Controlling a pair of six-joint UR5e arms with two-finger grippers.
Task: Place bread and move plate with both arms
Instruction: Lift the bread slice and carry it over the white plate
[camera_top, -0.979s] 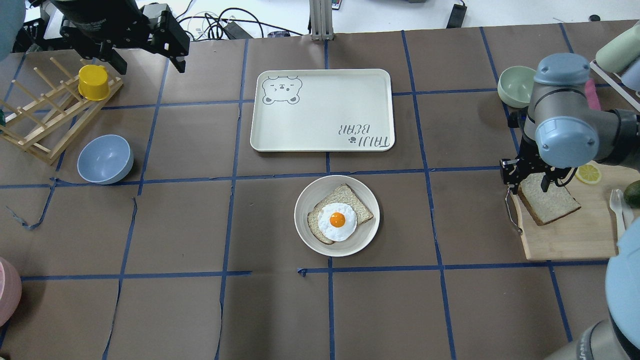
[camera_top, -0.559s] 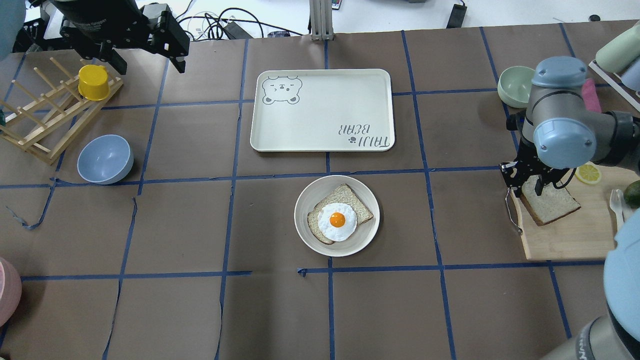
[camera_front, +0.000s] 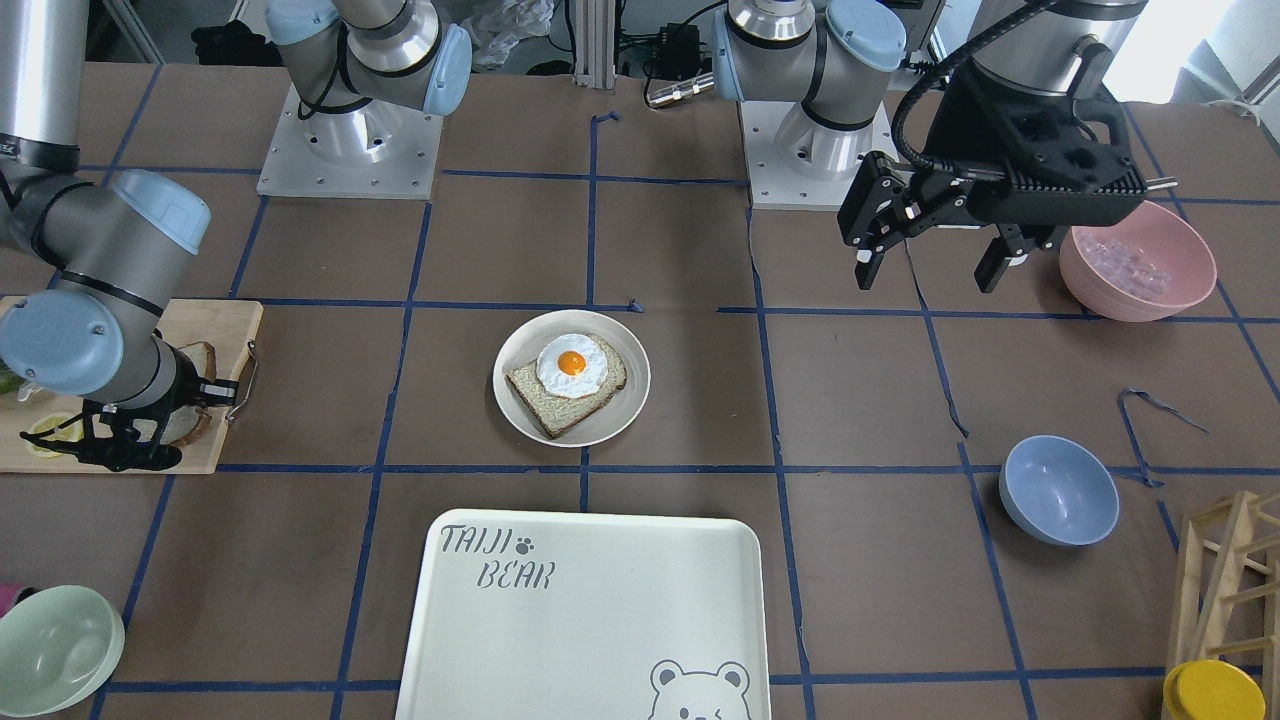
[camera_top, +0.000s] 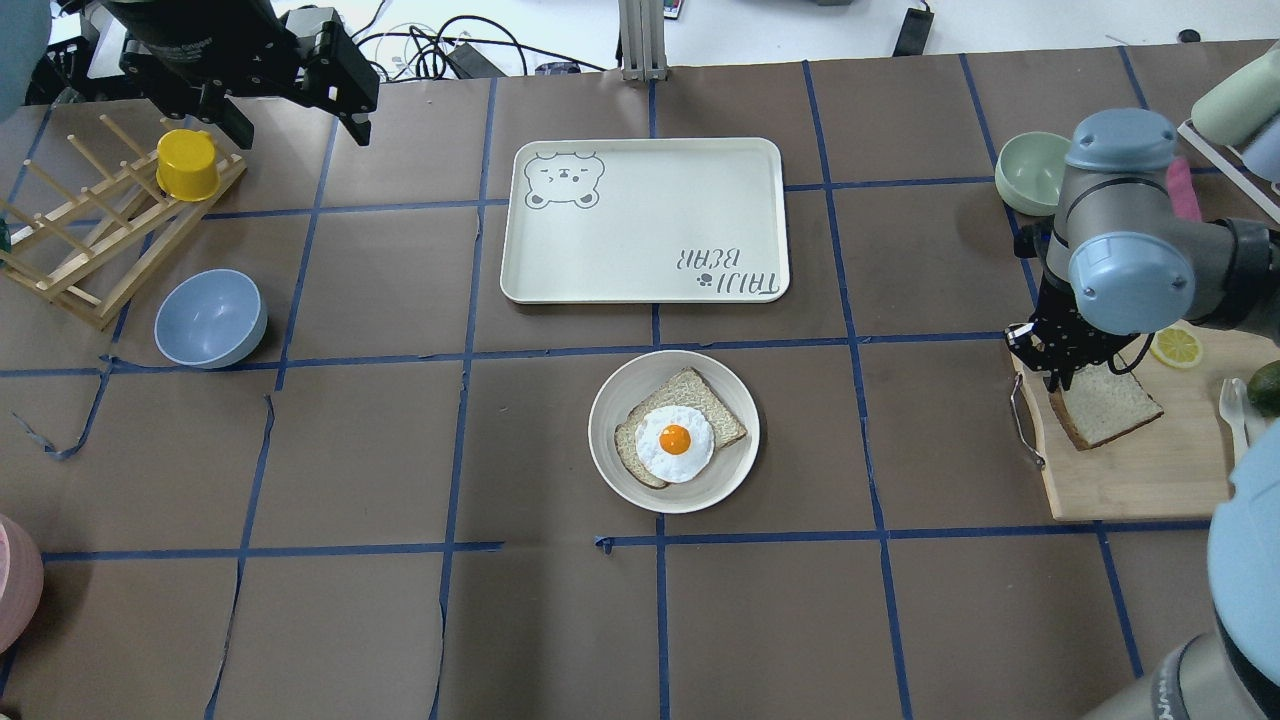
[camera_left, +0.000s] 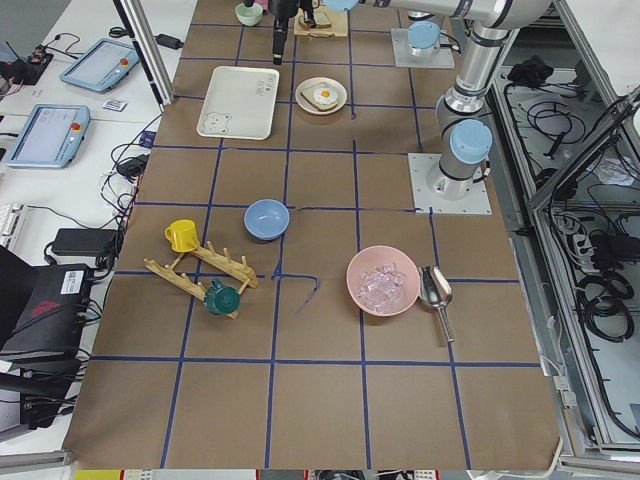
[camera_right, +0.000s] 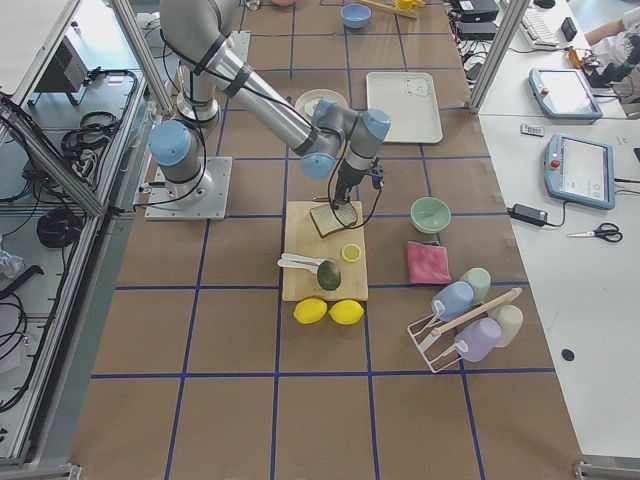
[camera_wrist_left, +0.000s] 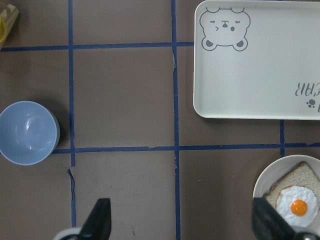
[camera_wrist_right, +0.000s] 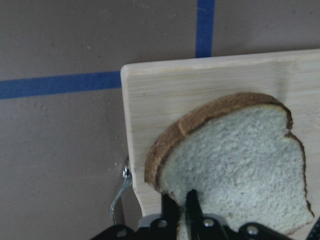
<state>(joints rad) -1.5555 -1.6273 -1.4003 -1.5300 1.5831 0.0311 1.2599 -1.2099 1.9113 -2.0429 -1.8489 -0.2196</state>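
Observation:
The plain bread (camera_top: 1110, 410) lies on a wooden cutting board (camera_top: 1140, 480) at the table's right. My right gripper (camera_top: 1062, 378) is shut on the slice's near-left edge. The right wrist view shows both fingers pinching the bread (camera_wrist_right: 240, 155) close together around my right gripper's centre (camera_wrist_right: 181, 200). The round off-white plate (camera_top: 610, 400) sits mid-table and holds another slice topped with a fried egg (camera_top: 675, 440). My left gripper (camera_top: 298, 120) hangs open and empty, high over the far left. In the left wrist view the plate (camera_wrist_left: 260, 185) is at the lower right.
The cream "TAIJI BEAR" tray (camera_top: 645, 220) lies just beyond the plate. A blue bowl (camera_top: 210, 318) and a wooden rack with a yellow cup (camera_top: 185, 165) stand at the left. A green bowl (camera_top: 1030, 170), a lemon slice (camera_top: 1177, 347) and an avocado are near the board.
My right gripper's fingers, open astride the bread's edge a second ago, have closed onto it. The left arm, plate and tray have not moved.

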